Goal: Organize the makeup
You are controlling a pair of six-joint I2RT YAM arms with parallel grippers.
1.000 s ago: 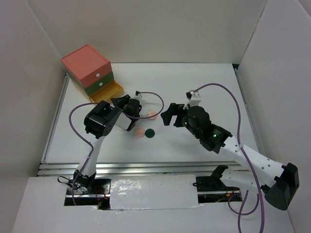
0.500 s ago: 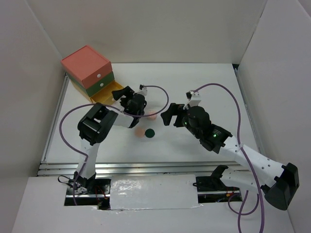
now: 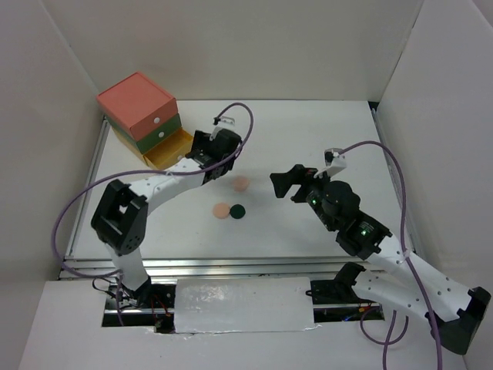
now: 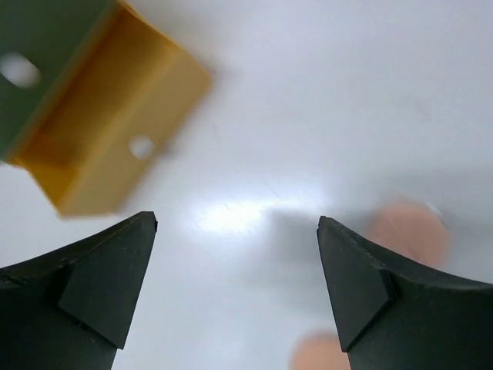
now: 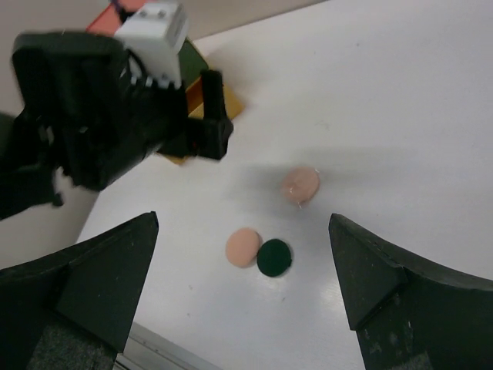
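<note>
Three round makeup discs lie on the white table: a pink disc point(image 3: 241, 183) point(image 5: 300, 185) point(image 4: 408, 231), a peach disc point(image 3: 222, 210) point(image 5: 243, 247) and a dark-green disc point(image 3: 239, 210) point(image 5: 274, 257) touching the peach one. My left gripper point(image 3: 212, 162) point(image 4: 237, 231) hovers open over bare table between the open yellow drawer point(image 3: 171, 149) point(image 4: 115, 131) and the pink disc, holding nothing. To the right of the discs and above the table, my right gripper point(image 3: 283, 183) point(image 5: 243, 223) also stands open and empty. No other makeup shows.
The drawer chest point(image 3: 139, 108), red over green over yellow, stands at the back left with its yellow drawer pulled out. White walls enclose the table on three sides. A metal rail point(image 3: 231, 266) runs along the near edge.
My left gripper has opened and swung up and to the right. My right arm has drawn back to the right, still open.
</note>
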